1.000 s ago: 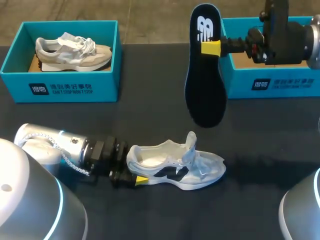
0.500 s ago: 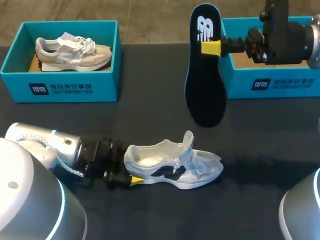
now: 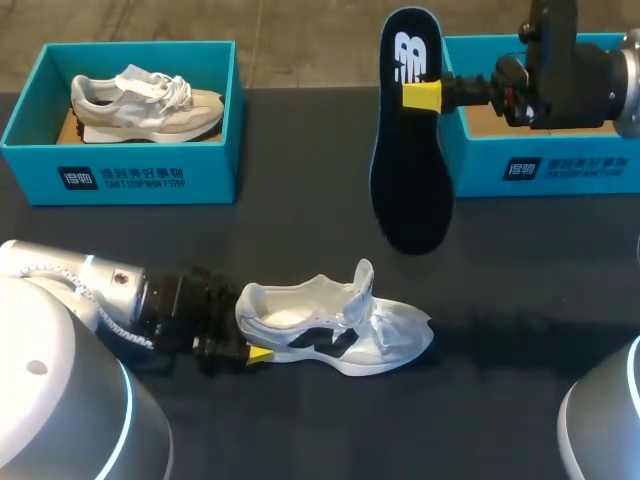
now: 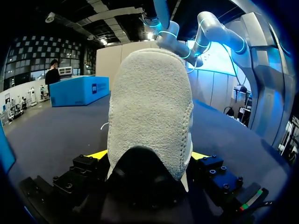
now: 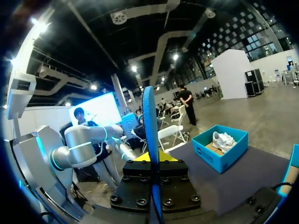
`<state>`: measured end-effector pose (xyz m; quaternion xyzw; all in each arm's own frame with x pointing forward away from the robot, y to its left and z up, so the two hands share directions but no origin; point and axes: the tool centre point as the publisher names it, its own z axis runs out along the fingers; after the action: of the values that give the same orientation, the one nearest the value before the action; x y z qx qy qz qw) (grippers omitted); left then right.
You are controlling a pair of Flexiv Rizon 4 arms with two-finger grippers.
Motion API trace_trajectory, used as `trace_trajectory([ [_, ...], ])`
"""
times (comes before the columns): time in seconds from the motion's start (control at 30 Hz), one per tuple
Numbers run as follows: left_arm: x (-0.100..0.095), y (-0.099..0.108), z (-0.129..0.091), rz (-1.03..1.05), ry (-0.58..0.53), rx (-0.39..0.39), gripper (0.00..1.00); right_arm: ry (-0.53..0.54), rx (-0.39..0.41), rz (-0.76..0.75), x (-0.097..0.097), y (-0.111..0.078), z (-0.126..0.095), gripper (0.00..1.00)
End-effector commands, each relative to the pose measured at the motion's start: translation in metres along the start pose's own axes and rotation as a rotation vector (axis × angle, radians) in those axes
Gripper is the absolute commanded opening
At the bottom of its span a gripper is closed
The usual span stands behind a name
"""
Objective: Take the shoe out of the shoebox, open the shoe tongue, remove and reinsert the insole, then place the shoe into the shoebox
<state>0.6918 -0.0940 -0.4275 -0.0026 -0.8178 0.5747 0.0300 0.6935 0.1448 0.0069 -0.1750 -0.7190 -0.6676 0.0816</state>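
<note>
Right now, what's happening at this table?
The left tool grips the heel of a white shoe lying on the table. The right tool holds the dark insole up in the air near the right box. The insole is out, not yet back in. A second shoe sits in the left box.

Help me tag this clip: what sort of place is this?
Probably a robot test bench for shoe handling: a dark table with two teal shoeboxes, the left gripper gripping a white shoe, the right gripper holding an insole up.
</note>
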Motion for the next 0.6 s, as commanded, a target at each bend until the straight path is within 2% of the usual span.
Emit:
trace_trajectory([
  [0.03, -0.007, 0.000, 0.006, -0.007, 0.020, -0.004, 1.00, -0.001, 0.000, 0.000, -0.001, 0.000, 0.003, 0.00],
  [0.33, -0.011, -0.003, 0.021, 0.034, 0.065, -0.011, 1.00, -0.001, 0.000, 0.000, -0.001, 0.000, 0.003, 0.00],
  [0.6, -0.010, -0.012, 0.018, 0.056, 0.091, 0.016, 1.00, -0.001, 0.000, 0.000, -0.001, 0.000, 0.003, 0.00],
])
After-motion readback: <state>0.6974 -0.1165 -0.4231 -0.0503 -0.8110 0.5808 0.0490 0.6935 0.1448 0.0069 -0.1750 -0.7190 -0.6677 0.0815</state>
